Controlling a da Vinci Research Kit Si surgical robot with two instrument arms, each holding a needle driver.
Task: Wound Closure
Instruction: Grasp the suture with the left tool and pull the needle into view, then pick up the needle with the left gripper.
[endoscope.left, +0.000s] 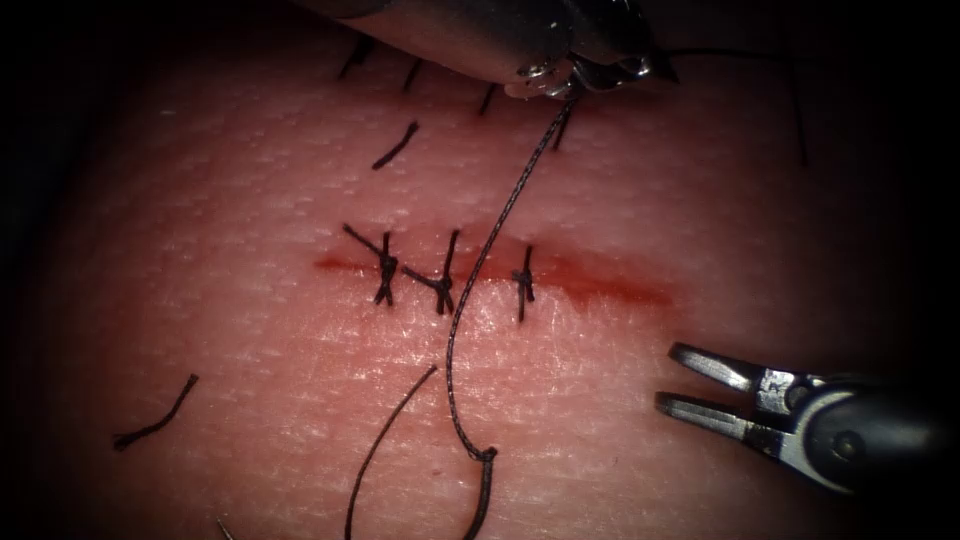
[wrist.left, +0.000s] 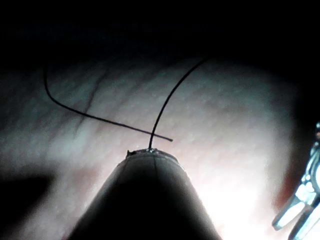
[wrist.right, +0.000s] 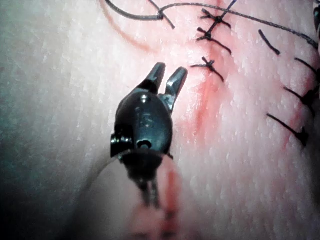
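1. One cut (endoscope.left: 560, 275) is seen running across the tissue (endoscope.left: 250, 330), marked by red fluid (endoscope.left: 610, 288) along its right portion.
2. Three tied stitches are counted across the cut: the first stitch (endoscope.left: 385, 268), the second stitch (endoscope.left: 443, 280) and the third stitch (endoscope.left: 523, 283).
3. The left end effector (endoscope.left: 575, 80) is located at the top of the endoscope view, pressed together on the thread (endoscope.left: 495, 235).
4. From that grip the thread is led down across the cut, between the second and third stitches, to a knot (endoscope.left: 487, 455) below the cut.
5. The right end effector (endoscope.left: 690, 380) is held spread below the right end of the cut; nothing is held.
6. Several cut ends of thread, such as one loose piece (endoscope.left: 155, 422), are scattered on the tissue.
7. The needle's position cannot be told.
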